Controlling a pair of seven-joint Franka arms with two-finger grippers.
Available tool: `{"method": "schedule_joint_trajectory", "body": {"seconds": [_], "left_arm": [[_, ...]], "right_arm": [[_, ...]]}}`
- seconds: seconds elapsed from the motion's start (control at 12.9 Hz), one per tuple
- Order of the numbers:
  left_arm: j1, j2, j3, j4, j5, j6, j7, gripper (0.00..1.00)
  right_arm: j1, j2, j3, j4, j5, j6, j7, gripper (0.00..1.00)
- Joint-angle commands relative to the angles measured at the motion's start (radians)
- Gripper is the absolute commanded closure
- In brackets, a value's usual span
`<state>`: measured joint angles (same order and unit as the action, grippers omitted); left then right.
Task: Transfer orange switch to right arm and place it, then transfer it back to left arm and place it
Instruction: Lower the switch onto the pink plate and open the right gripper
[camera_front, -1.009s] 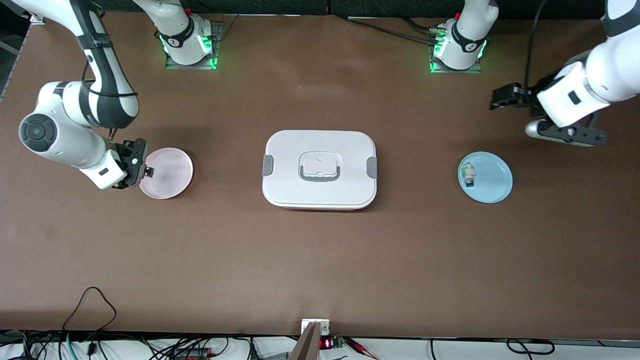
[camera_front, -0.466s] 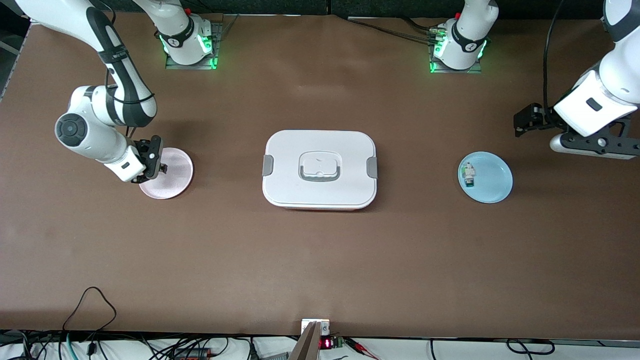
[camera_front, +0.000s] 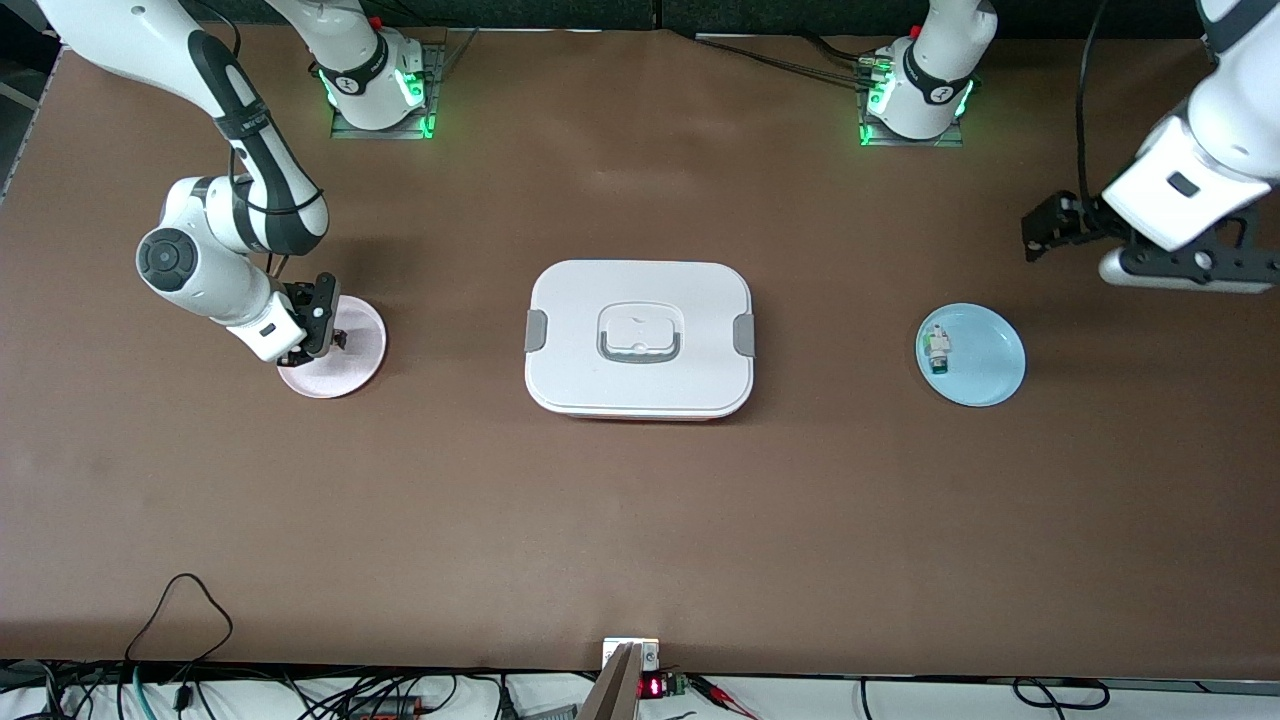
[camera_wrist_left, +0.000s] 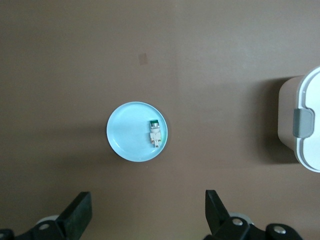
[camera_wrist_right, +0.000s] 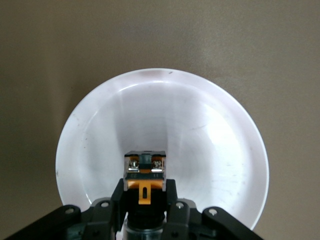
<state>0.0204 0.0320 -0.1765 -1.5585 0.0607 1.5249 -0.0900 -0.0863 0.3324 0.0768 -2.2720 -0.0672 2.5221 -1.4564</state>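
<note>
Now the right end effector (camera_wrist_right: 145, 202) grips the orange switch (camera_wrist_right: 144, 176) over the pink plate (camera_wrist_right: 210, 150); left end effector (camera_wrist_left: 145, 215) open.

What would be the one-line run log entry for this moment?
right gripper: shut on orange switch, over pink plate | left gripper: open, waiting above table | box: untouched, between plates

The brown table (camera_front: 640, 520) carries the box (camera_front: 640, 338), a pink plate (camera_front: 352, 362) and a blue plate (camera_front: 985, 360).
</note>
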Motion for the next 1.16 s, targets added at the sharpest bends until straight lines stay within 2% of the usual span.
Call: {"method": "schedule_joint_trajectory", "body": {"seconds": [0.0, 0.23, 0.31, 0.39, 0.78, 1.09], "left_arm": [[0.021, -0.050, -0.014, -0.055, 0.013, 0.032, -0.007, 0.00], [0.023, -0.067, -0.020, -0.060, 0.010, 0.059, -0.023, 0.00], [0.030, -0.066, -0.020, -0.067, -0.014, 0.061, -0.034, 0.00], [0.042, -0.067, -0.017, -0.071, -0.075, 0.061, -0.054, 0.00], [0.055, -0.067, -0.012, -0.078, -0.102, 0.063, -0.056, 0.00], [0.055, -0.070, -0.011, -0.077, -0.102, 0.058, -0.060, 0.00]], "right_arm": [[-0.007, 0.023, 0.009, -0.011, -0.006, 0.041, -0.016, 0.71], [-0.007, 0.048, 0.009, -0.012, -0.003, 0.061, -0.016, 0.70], [-0.007, 0.047, 0.009, -0.011, 0.000, 0.061, -0.006, 0.59], [-0.007, 0.042, 0.009, -0.011, 0.004, 0.058, 0.007, 0.01], [-0.007, -0.033, 0.063, 0.046, 0.012, -0.034, 0.194, 0.00], [-0.006, -0.068, 0.083, 0.187, 0.012, -0.173, 0.272, 0.00]]}}
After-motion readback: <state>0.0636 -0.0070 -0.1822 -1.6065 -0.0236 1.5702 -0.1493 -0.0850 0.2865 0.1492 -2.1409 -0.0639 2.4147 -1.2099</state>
